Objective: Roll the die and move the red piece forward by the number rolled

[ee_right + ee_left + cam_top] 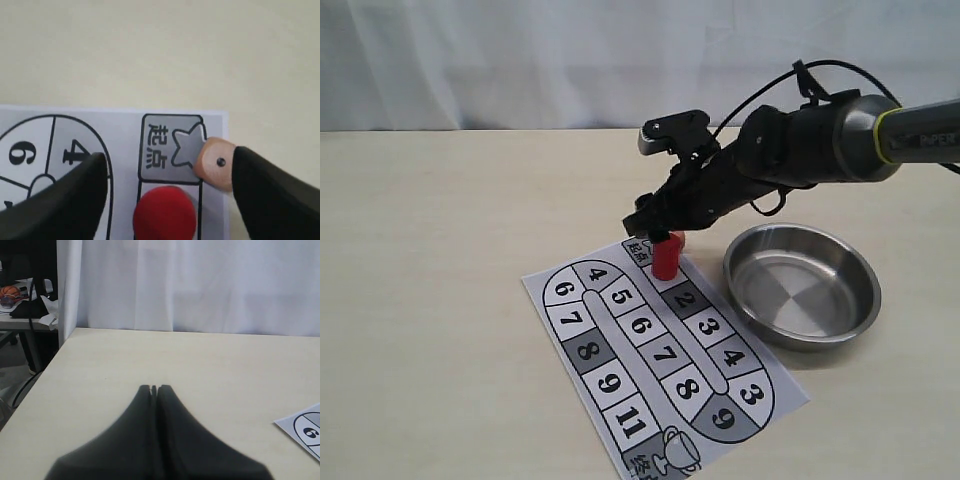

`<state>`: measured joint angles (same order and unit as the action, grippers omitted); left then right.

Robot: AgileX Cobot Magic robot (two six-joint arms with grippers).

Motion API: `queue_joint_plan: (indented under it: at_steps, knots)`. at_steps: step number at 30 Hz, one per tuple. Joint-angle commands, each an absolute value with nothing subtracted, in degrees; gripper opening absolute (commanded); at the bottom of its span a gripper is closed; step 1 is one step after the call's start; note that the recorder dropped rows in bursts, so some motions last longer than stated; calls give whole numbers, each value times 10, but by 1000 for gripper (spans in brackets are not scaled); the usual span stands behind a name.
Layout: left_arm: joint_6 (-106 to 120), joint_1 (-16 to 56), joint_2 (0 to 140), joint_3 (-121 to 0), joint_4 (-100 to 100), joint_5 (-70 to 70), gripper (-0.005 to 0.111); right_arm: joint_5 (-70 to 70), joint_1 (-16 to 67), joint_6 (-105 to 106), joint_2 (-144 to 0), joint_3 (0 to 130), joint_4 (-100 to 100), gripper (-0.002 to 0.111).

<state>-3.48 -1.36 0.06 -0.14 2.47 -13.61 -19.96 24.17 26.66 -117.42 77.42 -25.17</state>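
In the right wrist view the red piece [165,214] stands upright on the board square just past the grey start square [170,147]. The die [216,164] lies at that start square's corner, one pip facing the camera. My right gripper [170,159] hangs open over both. The red piece sits between its two fingers and the die is right against one fingertip [250,170]. In the exterior view the right gripper [655,225] hovers just above the red piece [665,258], and the die is partly hidden. My left gripper [154,388] is shut and empty over bare table.
The paper game board [620,400] with numbered squares lies at the front middle. A steel bowl [803,285] stands to its right, empty. A corner of the board [305,427] shows in the left wrist view. The table's left edge [45,375] is near.
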Motion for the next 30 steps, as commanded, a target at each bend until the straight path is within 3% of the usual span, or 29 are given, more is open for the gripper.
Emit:
queue_joint_plan:
  at_steps: [1,2,7,11,16,30]
  knots:
    - [-37,-14,0,0,24,-130,0,-188,237,231,-1151,772,-250,66]
    - [-37,-14,0,0,24,-130,0,-191,235,219,-1149,772,-250,64]
    - [-37,-14,0,0,24,-130,0,-224,197,177,-1148,772,-248,26]
    - [-37,-14,0,0,24,-133,0,-259,141,180,-1144,772,-243,4]
    - [-37,-14,0,0,24,-133,0,-289,60,180,-1144,772,-210,4]
    - [-37,-14,0,0,24,-133,0,-323,-26,133,-1144,772,-108,4]
